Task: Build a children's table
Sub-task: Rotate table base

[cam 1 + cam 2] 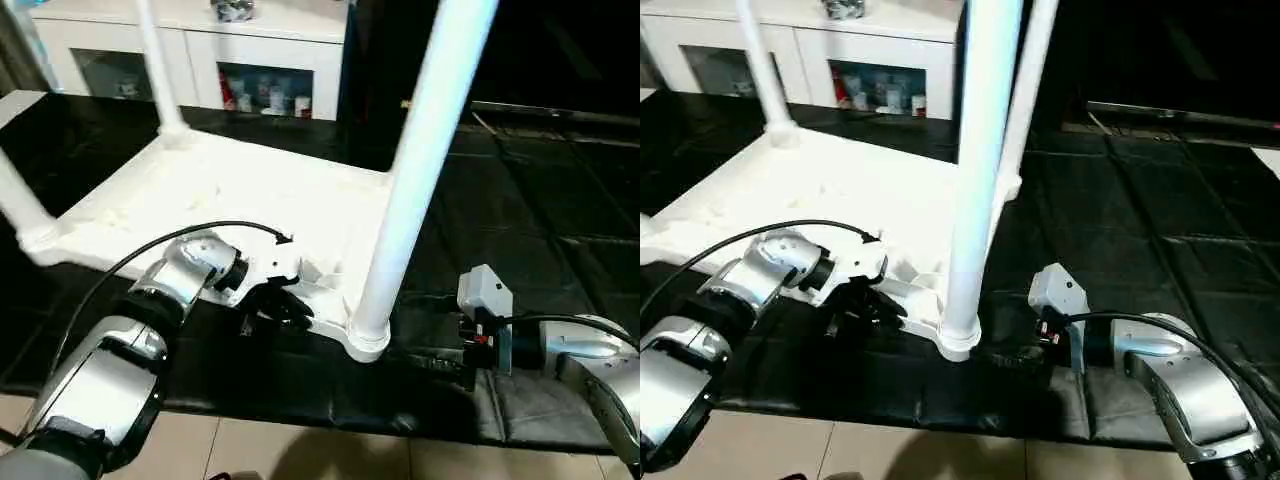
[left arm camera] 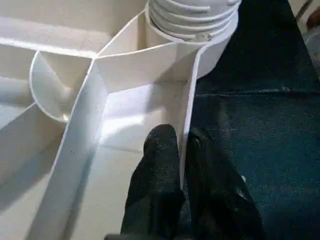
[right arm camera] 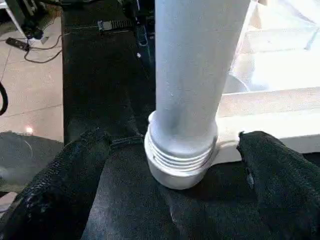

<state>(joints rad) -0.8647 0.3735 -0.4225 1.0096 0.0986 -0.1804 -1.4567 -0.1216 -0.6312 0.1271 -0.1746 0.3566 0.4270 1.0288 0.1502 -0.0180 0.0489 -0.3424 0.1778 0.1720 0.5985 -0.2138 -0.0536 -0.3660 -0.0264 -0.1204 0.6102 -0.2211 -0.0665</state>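
Observation:
The children's table top [image 1: 200,190] lies upside down on a black mat, ribbed side up. White legs stand in its corner sockets: a near one [image 1: 420,150], a far one [image 1: 155,60] and one at the left edge [image 1: 15,200]. My left gripper [image 1: 275,305] is at the near rim, just left of the near leg's socket [image 2: 192,20]. Its black fingers [image 2: 160,165] are shut on the thin rim wall, one on each side. My right gripper [image 3: 172,145] stands open low on the mat. Its fingers [image 3: 270,175] flank the threaded base of the near leg without touching it.
A white cabinet with glass doors [image 1: 250,60] stands behind the table. The black mat [image 1: 540,200] stretches far to the right, and pale floor tiles [image 1: 300,450] begin at its near edge. Cables [image 3: 20,45] lie on the floor beyond the mat.

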